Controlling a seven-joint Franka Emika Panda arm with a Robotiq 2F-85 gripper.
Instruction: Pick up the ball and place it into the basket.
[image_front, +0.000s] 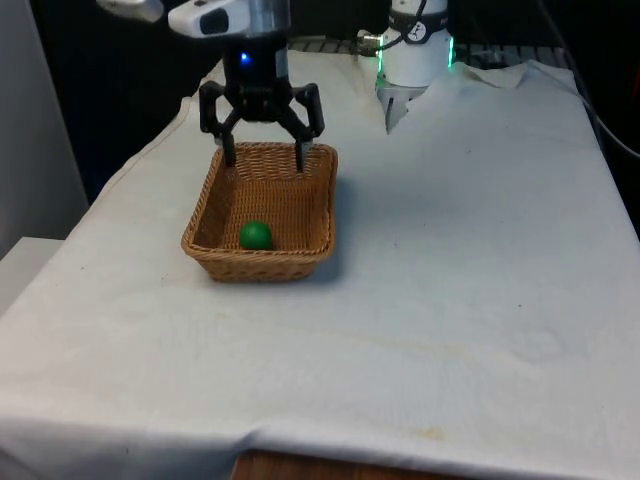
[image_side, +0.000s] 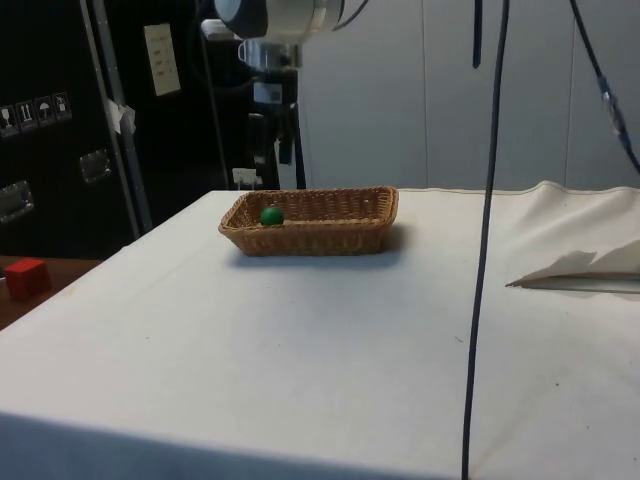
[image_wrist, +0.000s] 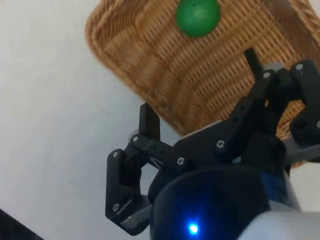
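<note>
One smooth round green ball (image_front: 256, 236) lies inside the rectangular woven wicker basket (image_front: 322, 205), near its end closest to the front camera. Above the basket's far end hangs the black gripper (image_front: 263, 153), its two fingers spread wide and holding nothing, over the white cloth (image_front: 450, 280).

Wicker basket (image_side: 312, 222) sits on the white-clothed bench (image_side: 300, 340). Green ball (image_side: 271, 215) lies inside it, at the end nearer the dark cabinets (image_side: 60, 120). Red block (image_side: 27, 277) beyond the bench edge. My arm hangs above the basket.
</note>
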